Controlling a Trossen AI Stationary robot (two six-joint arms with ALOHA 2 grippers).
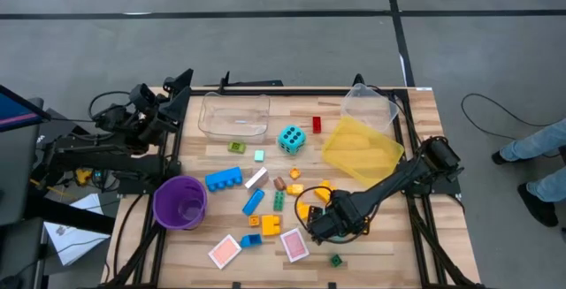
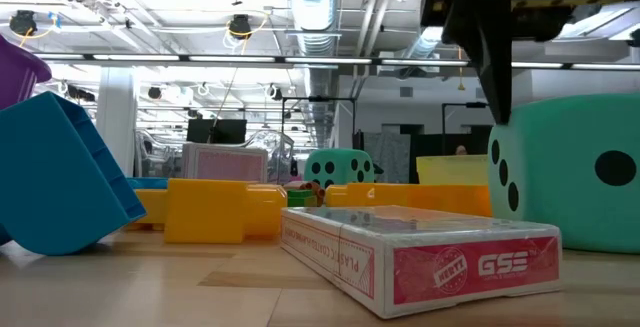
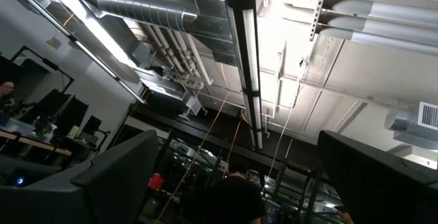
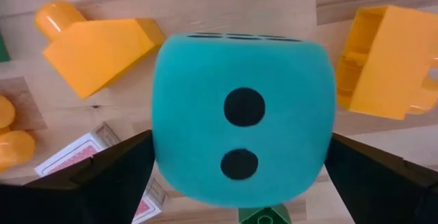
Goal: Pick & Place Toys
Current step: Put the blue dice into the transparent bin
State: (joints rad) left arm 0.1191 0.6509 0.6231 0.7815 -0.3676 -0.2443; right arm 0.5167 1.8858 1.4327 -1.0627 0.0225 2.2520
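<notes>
A cyan die (image 4: 243, 114) with black dots rests on the wooden table near its front edge, two dots facing up. My right gripper (image 4: 241, 136) points down over it, open, with one finger (image 4: 116, 176) on each side of the die. In the high view the right gripper (image 1: 332, 223) hides this die. A second cyan die (image 1: 291, 139) sits at mid-table. Yellow bricks (image 4: 102, 42) lie close around the near die, and a pink card box (image 2: 420, 252) lies beside it. My left gripper (image 3: 238, 136) is held up at the table's left, open, pointing at the ceiling.
A tilted yellow bin (image 1: 363, 148) and two clear containers (image 1: 234, 114) stand at the back. A purple cup (image 1: 180, 202) stands front left. Blue, green, orange and red bricks and pink cards (image 1: 225, 251) are scattered across the middle and front of the table.
</notes>
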